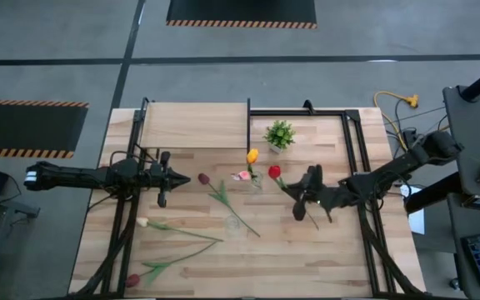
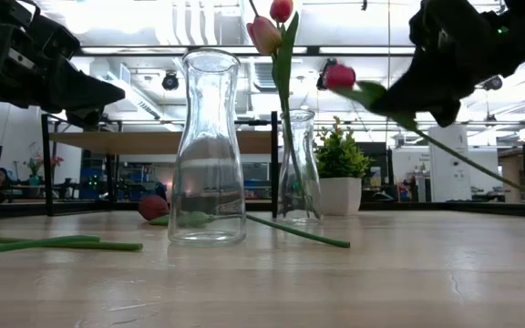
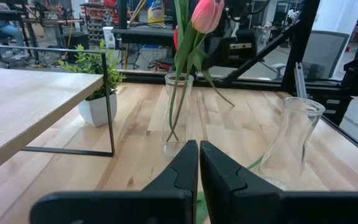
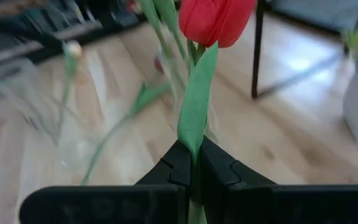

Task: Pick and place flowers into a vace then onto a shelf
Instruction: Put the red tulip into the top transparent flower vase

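My right gripper [image 1: 298, 194] is shut on a red tulip [image 4: 216, 17] and holds it in the air just right of a glass vase [image 2: 297, 173], which has a pink tulip [image 2: 264, 35] and an orange-yellow tulip [image 1: 252, 155] in it. A second vase [image 2: 206, 150] stands empty nearer the front edge. A dark red tulip [image 1: 204, 178], a cream one [image 1: 142, 222] and a red one [image 1: 132, 281] lie flat on the table. My left gripper [image 1: 183, 178] hovers shut at the left, in front of the shelf [image 1: 194, 125]. My right gripper pinches the red tulip's stem and a leaf [image 4: 194, 146] between its two fingers, some way below the head. The fingers come from the table's right, slanting slightly down. The tulip is lifted clear and tilted: head [image 2: 339, 76] high toward the vase, lower stem [image 2: 481, 164] trailing down behind the gripper.
A small potted green plant [image 1: 279, 135] stands right of the shelf at the back. Black frame rails [image 1: 358, 167] run along both table sides. Bare tabletop lies at the front right [image 1: 307, 267].
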Motion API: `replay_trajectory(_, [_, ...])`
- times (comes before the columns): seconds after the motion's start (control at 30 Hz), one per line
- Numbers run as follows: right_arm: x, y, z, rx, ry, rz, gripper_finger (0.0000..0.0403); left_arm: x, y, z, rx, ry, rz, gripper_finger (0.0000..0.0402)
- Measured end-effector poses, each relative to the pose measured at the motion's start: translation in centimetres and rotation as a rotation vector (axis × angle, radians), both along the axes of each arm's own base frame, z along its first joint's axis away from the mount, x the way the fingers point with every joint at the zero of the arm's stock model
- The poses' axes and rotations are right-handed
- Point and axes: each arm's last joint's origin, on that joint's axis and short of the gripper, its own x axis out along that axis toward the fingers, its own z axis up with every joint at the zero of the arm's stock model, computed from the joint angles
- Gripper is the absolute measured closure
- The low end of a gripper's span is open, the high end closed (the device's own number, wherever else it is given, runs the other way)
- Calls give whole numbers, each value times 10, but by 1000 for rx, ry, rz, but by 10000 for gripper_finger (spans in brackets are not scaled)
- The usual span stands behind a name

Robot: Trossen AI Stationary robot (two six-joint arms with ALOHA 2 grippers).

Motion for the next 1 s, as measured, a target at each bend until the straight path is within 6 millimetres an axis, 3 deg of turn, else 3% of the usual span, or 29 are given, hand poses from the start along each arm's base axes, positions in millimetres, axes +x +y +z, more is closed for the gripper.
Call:
replay_trajectory(0.2, [6, -9, 18, -162, -176, 29, 394, 0, 0, 1, 0, -8, 0, 402])
replay_trajectory(0.47, [9, -21, 59, -360, -434, -18, 394, 0, 0, 1, 0, -12, 0, 402])
replay_trajectory(0.63, [8, -26, 81, -444, -620, 44, 394, 0, 0, 1, 0, -15, 1, 402])
replay_trajectory(1.0, [17, -43, 107, -494, -710, 62, 394, 0, 0, 3, 0, -28, 0, 402])
